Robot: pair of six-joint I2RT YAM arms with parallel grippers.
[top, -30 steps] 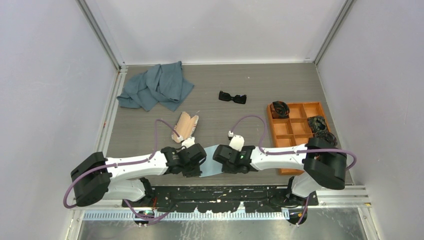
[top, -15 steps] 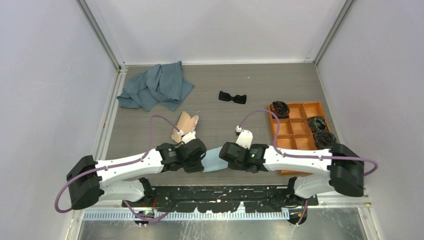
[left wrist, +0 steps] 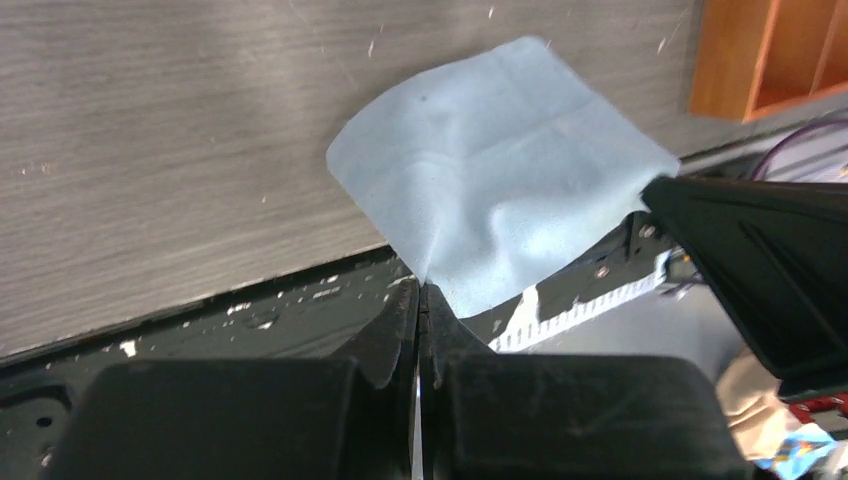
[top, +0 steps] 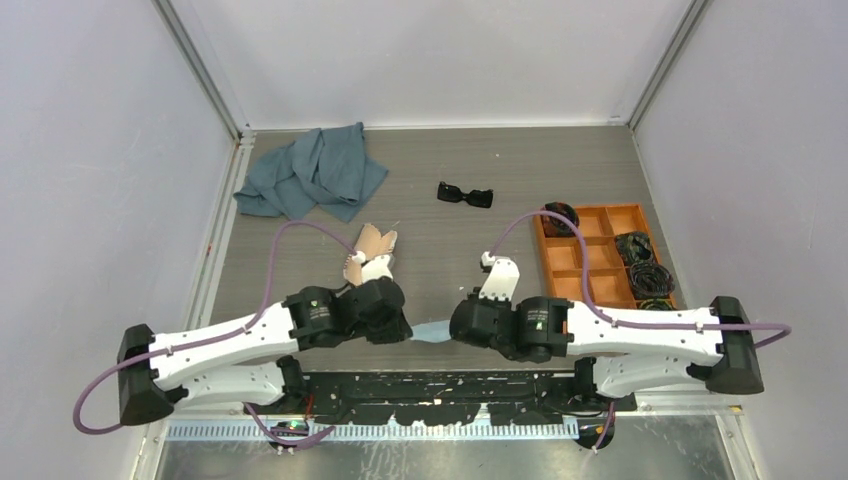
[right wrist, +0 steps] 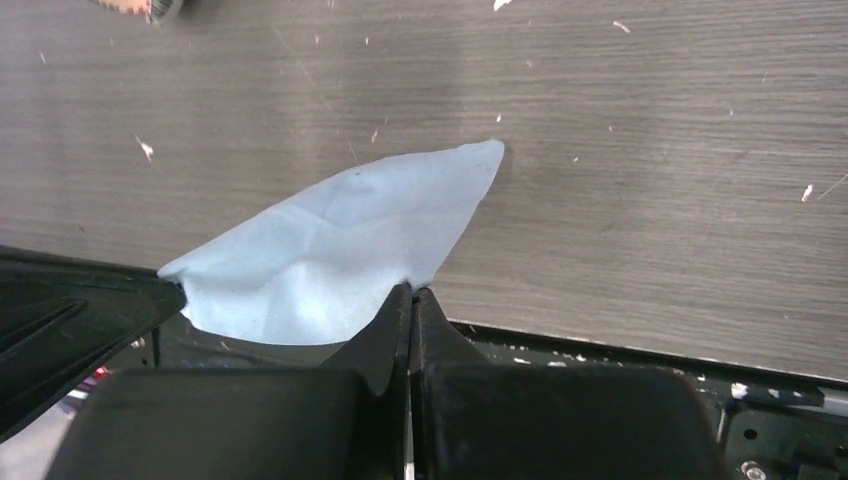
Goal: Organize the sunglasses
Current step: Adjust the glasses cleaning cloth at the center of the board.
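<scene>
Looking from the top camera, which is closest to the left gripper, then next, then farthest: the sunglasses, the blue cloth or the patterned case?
1. blue cloth: pinched in the left gripper, at the near edge.
2. case: just behind, slightly left.
3. sunglasses: far back, mid-table.

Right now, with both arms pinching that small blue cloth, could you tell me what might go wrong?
1. The left fingers and right fingers each pinch only an edge of the blue cloth, so pulling apart may slip it free.
2. It hangs close to the table's near edge; if dropped, it could fall onto the black rail.
</scene>
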